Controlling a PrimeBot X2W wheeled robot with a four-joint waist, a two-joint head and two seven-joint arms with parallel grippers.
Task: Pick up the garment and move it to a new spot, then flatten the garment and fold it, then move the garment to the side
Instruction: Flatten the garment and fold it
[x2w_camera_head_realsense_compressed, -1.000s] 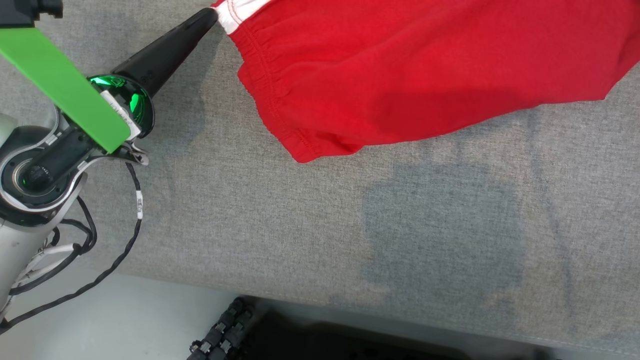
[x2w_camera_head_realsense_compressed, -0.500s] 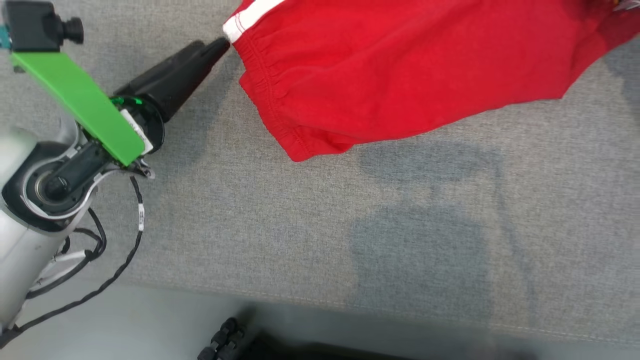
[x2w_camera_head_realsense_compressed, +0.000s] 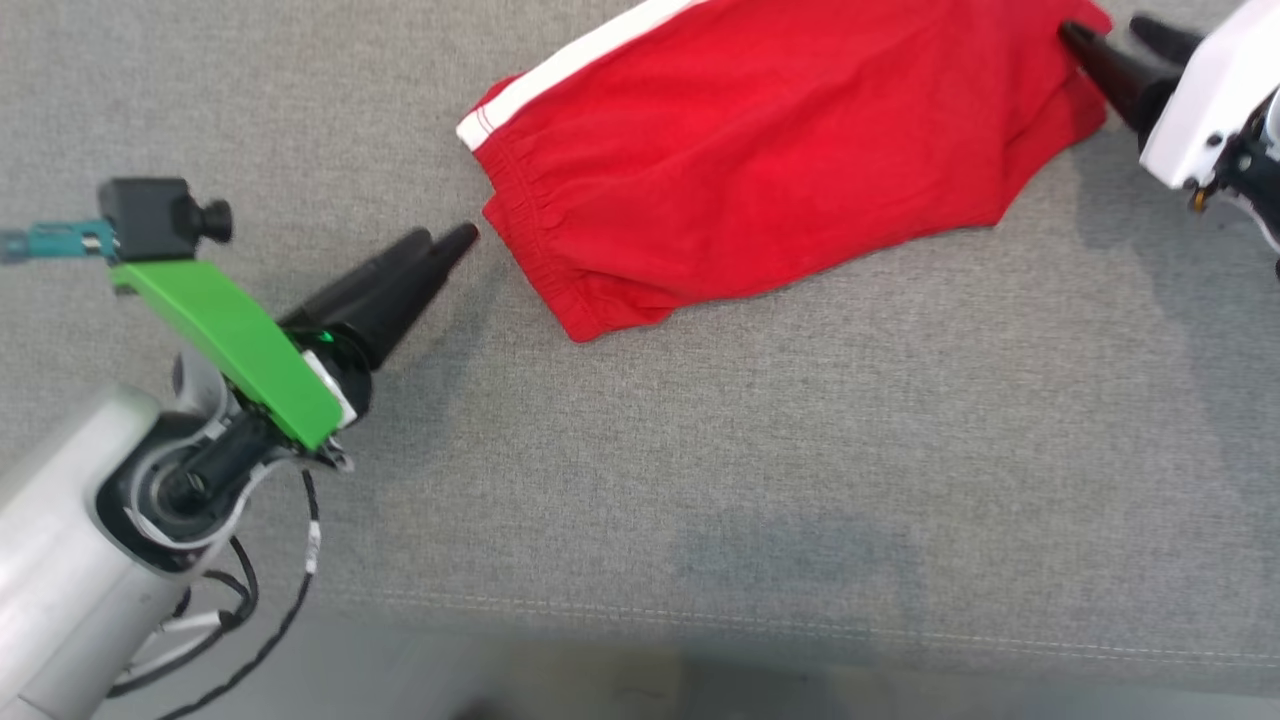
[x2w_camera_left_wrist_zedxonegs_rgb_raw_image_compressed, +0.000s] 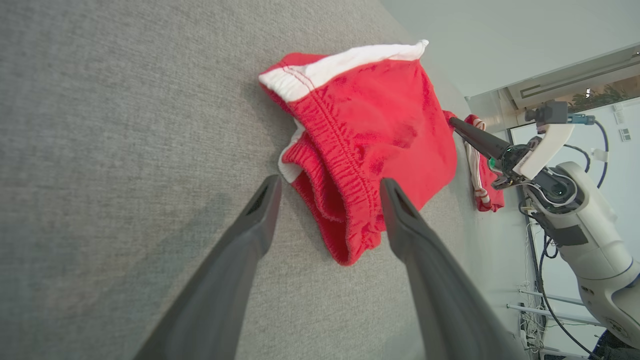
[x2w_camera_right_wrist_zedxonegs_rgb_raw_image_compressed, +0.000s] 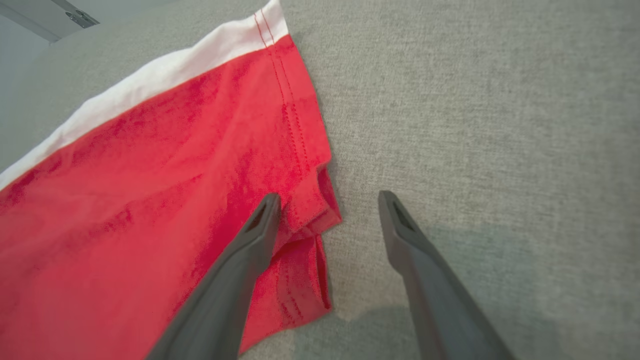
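Note:
The garment (x2w_camera_head_realsense_compressed: 760, 170), red shorts with a white side stripe and an elastic waistband, lies loosely spread on the grey fabric surface (x2w_camera_head_realsense_compressed: 700, 450). My left gripper (x2w_camera_head_realsense_compressed: 445, 240) is open a short way off the waistband end, holding nothing. In the left wrist view its fingers (x2w_camera_left_wrist_zedxonegs_rgb_raw_image_compressed: 250, 240) stand wide apart before the bunched waistband (x2w_camera_left_wrist_zedxonegs_rgb_raw_image_compressed: 345, 165). My right gripper (x2w_camera_head_realsense_compressed: 1105, 28) is open at the garment's leg-hem end. In the right wrist view the right gripper (x2w_camera_right_wrist_zedxonegs_rgb_raw_image_compressed: 328, 196) has one finger over the hem corner (x2w_camera_right_wrist_zedxonegs_rgb_raw_image_compressed: 305, 200) and the other over bare fabric.
The grey surface has a stitched front edge (x2w_camera_head_realsense_compressed: 700, 612) with pale floor below it. Bare surface stretches in front of the garment. My right arm (x2w_camera_left_wrist_zedxonegs_rgb_raw_image_compressed: 575, 210) shows beyond the garment in the left wrist view, with room fittings behind it.
Both grippers have opened and let go of the garment, which now lies on the surface. The left gripper has drawn back from the waistband. The head camera has shifted too.

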